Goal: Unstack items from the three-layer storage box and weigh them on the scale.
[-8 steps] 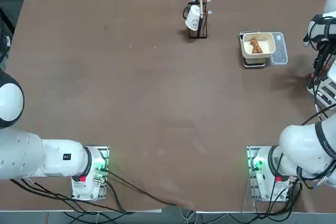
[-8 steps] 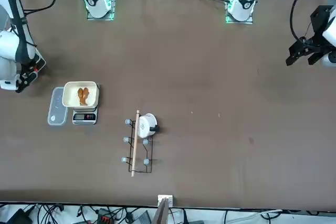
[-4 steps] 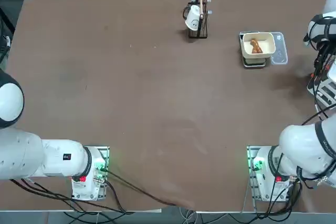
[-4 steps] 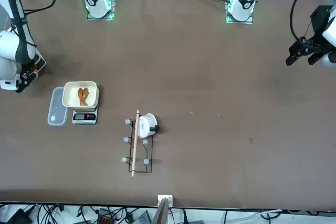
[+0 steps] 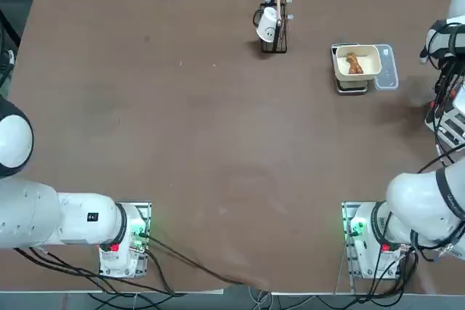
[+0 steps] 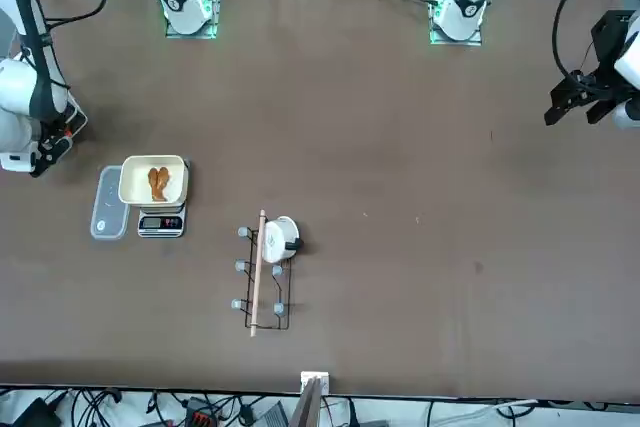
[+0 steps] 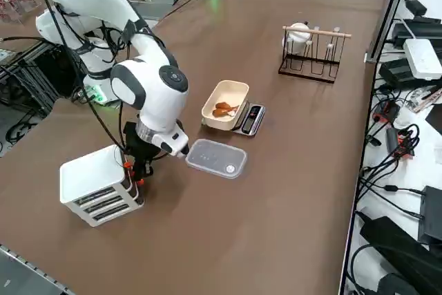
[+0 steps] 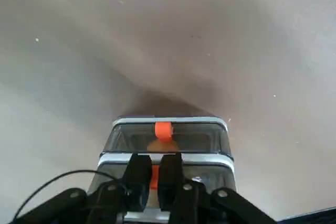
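while right gripper pinches orange tab, lid beside.

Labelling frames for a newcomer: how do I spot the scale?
Find the cup stand at the table's far edge in the top view. The scale sits right of it, a dark base carrying a cream tray with a brown piece.

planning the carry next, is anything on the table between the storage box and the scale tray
Yes. In the right side view the translucent plate lies flat on the table between the three-layer storage box and the scale. It is low. The right gripper is shut on an orange drawer tab.
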You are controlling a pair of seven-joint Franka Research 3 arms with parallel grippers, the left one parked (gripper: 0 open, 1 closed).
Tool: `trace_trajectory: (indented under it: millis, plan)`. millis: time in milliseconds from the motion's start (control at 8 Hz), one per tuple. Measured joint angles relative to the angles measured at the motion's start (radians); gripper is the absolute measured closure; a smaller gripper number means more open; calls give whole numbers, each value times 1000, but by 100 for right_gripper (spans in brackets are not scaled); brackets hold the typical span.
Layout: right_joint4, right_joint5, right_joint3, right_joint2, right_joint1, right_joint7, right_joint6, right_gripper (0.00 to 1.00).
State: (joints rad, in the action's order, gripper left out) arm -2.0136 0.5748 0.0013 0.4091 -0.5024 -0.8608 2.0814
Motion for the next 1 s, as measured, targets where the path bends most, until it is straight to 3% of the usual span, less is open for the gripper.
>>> trace_trajectory:
  millis: [625, 1000]
  plan:
    - [3, -18, 19, 0, 43, 39, 5, 88]
    - [27, -123, 24, 0, 100, 40, 9, 88]
